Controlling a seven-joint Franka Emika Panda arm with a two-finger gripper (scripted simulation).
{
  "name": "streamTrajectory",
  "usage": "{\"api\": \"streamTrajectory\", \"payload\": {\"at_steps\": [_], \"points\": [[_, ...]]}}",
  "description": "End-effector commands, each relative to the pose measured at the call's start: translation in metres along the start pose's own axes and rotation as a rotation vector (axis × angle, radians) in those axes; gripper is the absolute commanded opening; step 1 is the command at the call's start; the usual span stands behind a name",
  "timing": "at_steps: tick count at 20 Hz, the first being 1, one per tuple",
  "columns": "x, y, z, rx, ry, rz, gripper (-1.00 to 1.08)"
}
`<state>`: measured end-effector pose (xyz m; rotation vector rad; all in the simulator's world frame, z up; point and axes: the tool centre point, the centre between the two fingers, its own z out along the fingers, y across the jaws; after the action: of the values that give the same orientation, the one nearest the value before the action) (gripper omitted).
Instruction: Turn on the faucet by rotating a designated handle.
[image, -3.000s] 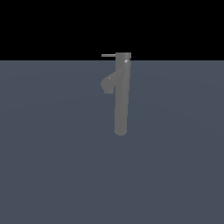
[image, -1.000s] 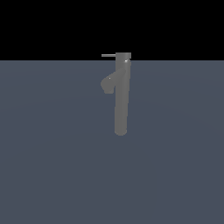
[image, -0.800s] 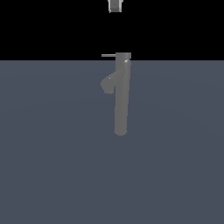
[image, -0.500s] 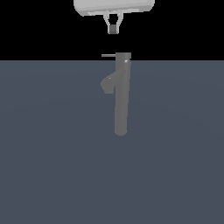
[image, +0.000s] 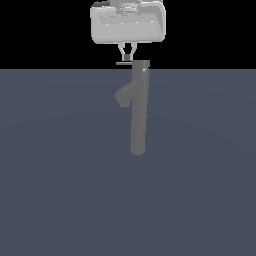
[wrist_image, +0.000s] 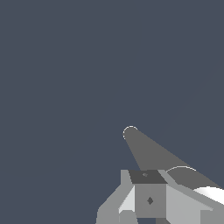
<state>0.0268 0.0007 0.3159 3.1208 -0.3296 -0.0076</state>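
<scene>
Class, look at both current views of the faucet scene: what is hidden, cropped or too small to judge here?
- Gripper, exterior view: fingers close together; open or shut unclear, as is any contact with the handle.
- Arm above the gripper, exterior view: cut off by the top edge.
- Handle, wrist view: not identifiable; gripper parts cover the near end of the faucet.

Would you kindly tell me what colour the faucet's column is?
Plain mid grey, slightly lighter than the blue-grey floor; the faucet shows best in the exterior view.
</scene>
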Motion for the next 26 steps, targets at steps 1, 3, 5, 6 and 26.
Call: {"api": "streamTrajectory", "payload": {"at_steps": [1, 3, 5, 6, 26], "points": [[0.007, -0.002, 0.008, 0.002, 0.003, 0.007, -1.00], [0.010, -0.003, 0.012, 0.003, 0.004, 0.011, -1.00], [0.012, -0.004, 0.014, 0.004, 0.004, 0.013, -1.00], [0.013, -0.004, 0.015, 0.004, 0.004, 0.013, -1.00], [-0.021, -0.012, 0.015, 0.005, 0.013, 0.021, -1.00]]}}
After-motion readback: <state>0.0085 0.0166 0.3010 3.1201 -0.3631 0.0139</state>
